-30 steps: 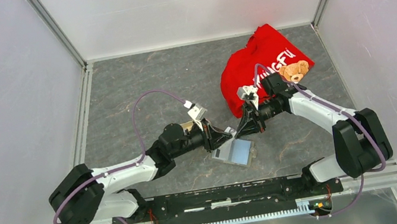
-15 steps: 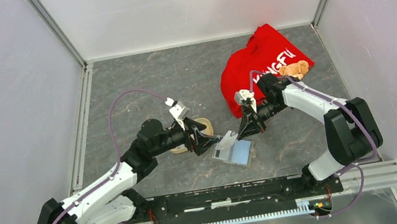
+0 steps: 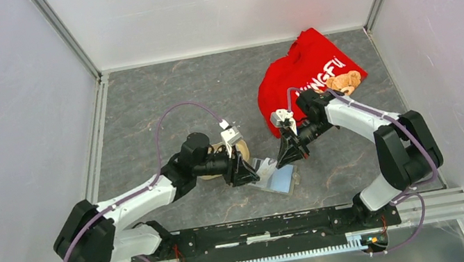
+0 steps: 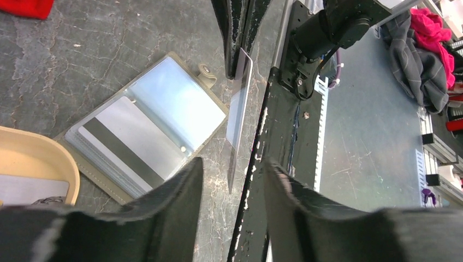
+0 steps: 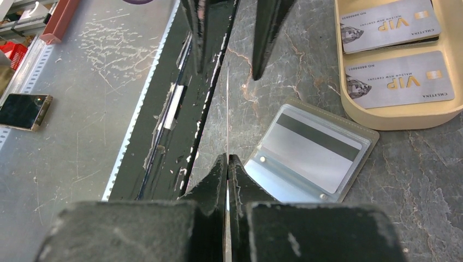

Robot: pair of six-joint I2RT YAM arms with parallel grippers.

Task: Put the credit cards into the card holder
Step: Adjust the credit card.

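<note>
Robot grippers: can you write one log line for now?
right gripper: shut on card | left gripper: open | card holder: lying open

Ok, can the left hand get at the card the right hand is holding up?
Probably yes: the card stands edge-on right in front of the left hand, whose jaws are parted, with nothing between. The right hand pinches only its far end.

Dark grey marbled tabletop (image 3: 161, 100) between plain pale walls (image 3: 0, 104), aluminium posts (image 3: 63, 34) at the back corners.
</note>
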